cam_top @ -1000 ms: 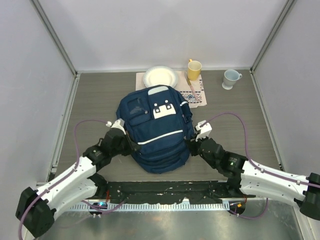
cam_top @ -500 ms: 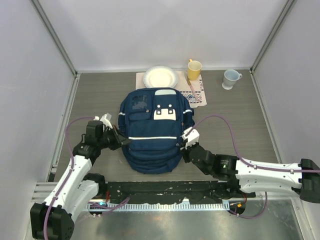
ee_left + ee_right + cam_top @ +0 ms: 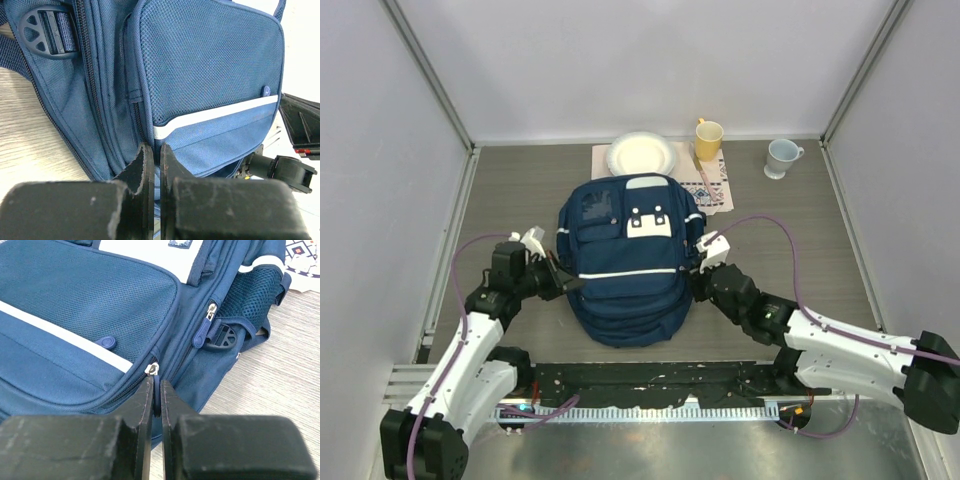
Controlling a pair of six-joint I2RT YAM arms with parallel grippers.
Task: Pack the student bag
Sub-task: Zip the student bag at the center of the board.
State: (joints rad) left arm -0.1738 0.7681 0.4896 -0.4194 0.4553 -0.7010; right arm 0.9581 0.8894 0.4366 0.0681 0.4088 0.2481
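Observation:
The student bag (image 3: 625,265), navy with thin white stripes and a white buckled patch, lies front-up in the middle of the table. My left gripper (image 3: 563,284) is at its left side, jaws shut with the bag's side fabric (image 3: 125,125) pinched between the tips (image 3: 154,150). My right gripper (image 3: 694,281) is at the bag's right side. Its jaws (image 3: 156,382) are shut on the blue zipper pull (image 3: 156,390) of the front pocket, just below the metal slider. The bag's zippers look closed; its inside is hidden.
Behind the bag, a white plate (image 3: 641,154) and a yellow mug (image 3: 708,139) stand on a patterned cloth (image 3: 718,190). A pale mug (image 3: 782,156) stands at the back right. Grey walls enclose the table on three sides.
The left arm has swung out to the left and the bag has straightened and slid slightly toward it. The right gripper has shifted only slightly at the bag's right side.

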